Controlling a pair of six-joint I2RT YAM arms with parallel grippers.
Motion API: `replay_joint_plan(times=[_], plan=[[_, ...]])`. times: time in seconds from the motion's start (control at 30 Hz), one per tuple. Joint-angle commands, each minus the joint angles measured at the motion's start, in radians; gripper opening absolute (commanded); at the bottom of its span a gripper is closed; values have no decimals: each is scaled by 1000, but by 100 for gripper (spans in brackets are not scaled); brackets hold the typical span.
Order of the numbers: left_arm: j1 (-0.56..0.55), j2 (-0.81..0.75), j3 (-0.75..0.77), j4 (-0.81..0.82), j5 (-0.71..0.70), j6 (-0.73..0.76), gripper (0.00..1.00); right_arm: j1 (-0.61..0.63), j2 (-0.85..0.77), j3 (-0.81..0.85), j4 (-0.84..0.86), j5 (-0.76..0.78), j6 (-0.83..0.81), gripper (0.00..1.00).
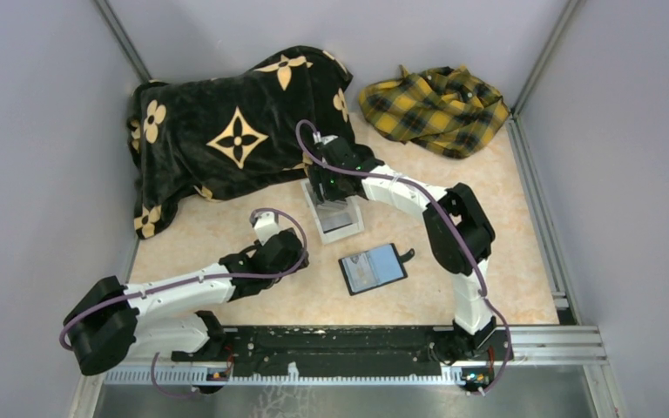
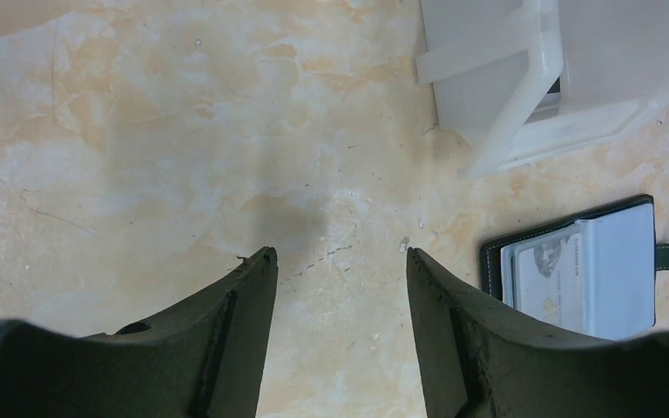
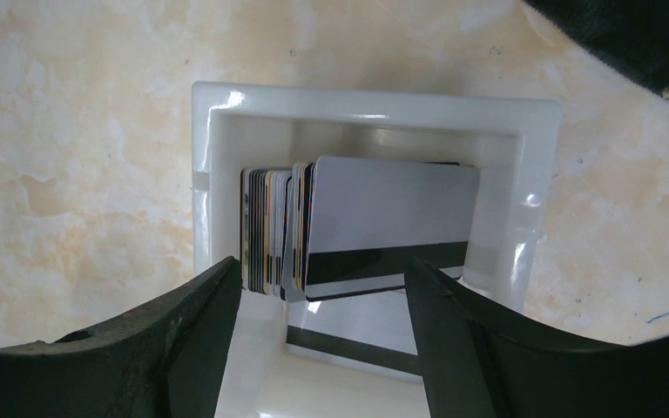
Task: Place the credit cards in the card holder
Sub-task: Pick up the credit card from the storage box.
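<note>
The credit cards (image 3: 357,222) stand on edge, packed together, inside the clear-white box (image 3: 375,104) on the tabletop (image 2: 139,131). The outermost card, pale grey with a dark stripe, leans away from the pack and shows its face. Directly above them hangs the right gripper (image 3: 320,266), its jaws spread wide and holding nothing, with one finger at each side of the pack. The thickness of the pack runs along the line between the fingers, so I judge that a straight descent could pinch a card. The card holder (image 1: 373,268) lies open just beside the box, toward the arm bases. The left gripper (image 2: 340,257) is also open and empty, over bare tabletop, with the card holder to its right. The right arm is clearly the nearer one to the cards.
</note>
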Motion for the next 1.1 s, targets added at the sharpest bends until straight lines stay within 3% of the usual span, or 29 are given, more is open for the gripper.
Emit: replay_joint_plan(times=[0.0, 0.27, 0.57, 1.07], plan=[[17, -20, -19, 46, 26, 34, 63, -15, 24, 80, 21, -21, -22, 69], [33, -17, -38, 66, 45, 38, 63, -41, 62, 96, 28, -63, -11, 65], [42, 0, -46, 95, 70, 41, 63, -48, 40, 69, 61, -145, 19, 45], [47, 0, -61, 120, 97, 32, 62, -42, -50, 64, 43, -153, 30, 41]])
